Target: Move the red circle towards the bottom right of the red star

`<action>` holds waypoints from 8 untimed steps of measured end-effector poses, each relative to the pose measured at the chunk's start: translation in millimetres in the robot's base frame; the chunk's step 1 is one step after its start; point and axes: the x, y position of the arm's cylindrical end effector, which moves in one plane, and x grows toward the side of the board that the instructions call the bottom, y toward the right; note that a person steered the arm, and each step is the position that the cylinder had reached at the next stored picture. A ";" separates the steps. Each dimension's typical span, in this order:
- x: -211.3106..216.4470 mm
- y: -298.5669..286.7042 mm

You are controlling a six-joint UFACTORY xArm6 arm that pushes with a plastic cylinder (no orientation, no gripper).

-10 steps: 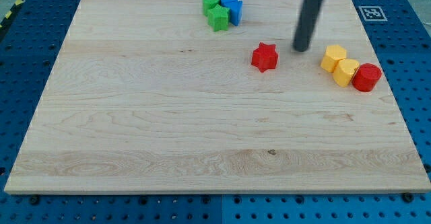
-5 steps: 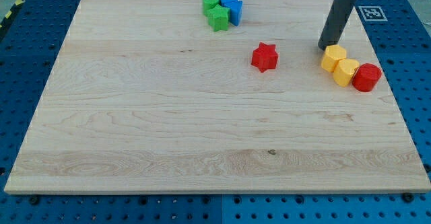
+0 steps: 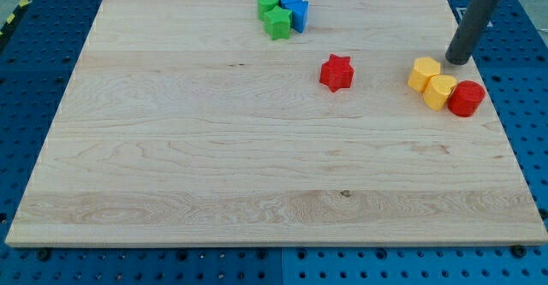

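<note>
Red circle [image 3: 467, 98] sits far over on the view's right side of the wooden board [image 3: 214, 174], close to that right edge, with only a narrow strip of wood between it and the blue pegboard table [image 3: 531, 105] beyond. It touches a yellow block [image 3: 441, 92] on its left, and that one touches a second yellow block [image 3: 423, 74] up and to the left, so the three make a short slanting row running from upper left to lower right. The round block has no long axis and no facing that I can make out; it looks like a short cylinder standing flat. The red star [image 3: 336, 72] stands alone well to the left of the row, its points too small to say which way they aim. Below the star and below the row the board lies bare all the way to the view's bottom edge, so there is plenty of room there. Up at the top edge a green circle [image 3: 268, 2], a green block [image 3: 277, 23] and two blue blocks [image 3: 295, 8] huddle together, touching. The dark rod comes down from the top right corner, and my tip [image 3: 457, 62] rests on the wood just above the red circle and right of the upper yellow block, touching neither. It carries nothing and has no jaws to open or close.
</note>
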 end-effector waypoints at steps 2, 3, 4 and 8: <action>1.6 71.3; 2.1 72.4; 2.5 71.9; 46.0 11.1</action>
